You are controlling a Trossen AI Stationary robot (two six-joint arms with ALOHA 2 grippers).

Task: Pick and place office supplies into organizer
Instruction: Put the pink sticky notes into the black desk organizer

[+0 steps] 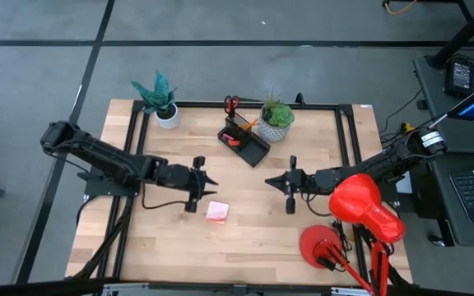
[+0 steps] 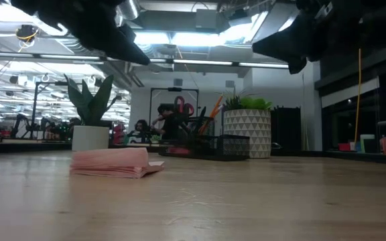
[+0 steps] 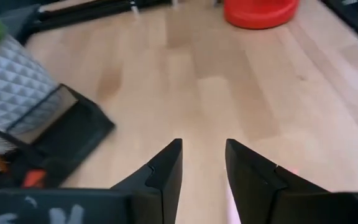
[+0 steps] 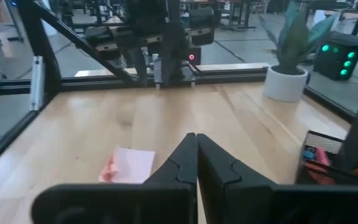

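The pink sticky-note pad [image 1: 217,211] lies flat on the wooden table, in the low view [image 2: 112,163] and in the right wrist view [image 4: 132,165]. The black organizer [image 1: 243,140] stands farther back, with red-handled scissors [image 1: 231,104] and an orange pencil [image 1: 249,123] upright in its tall compartment and a red item in its tray. My left gripper [image 1: 208,182] hovers open, just on the far-left side of the pad; its fingers [image 3: 166,165] stand apart. My right gripper [image 1: 271,181] hovers shut [image 4: 196,140] to the right of the pad, pointing left.
A white pot with a broad-leaved plant [image 1: 159,99] stands at the far left, and a patterned pot with a grassy plant [image 1: 276,115] sits right beside the organizer. A red lamp [image 1: 364,205] and its round base [image 1: 323,245] occupy the near right. Bare wood surrounds the pad.
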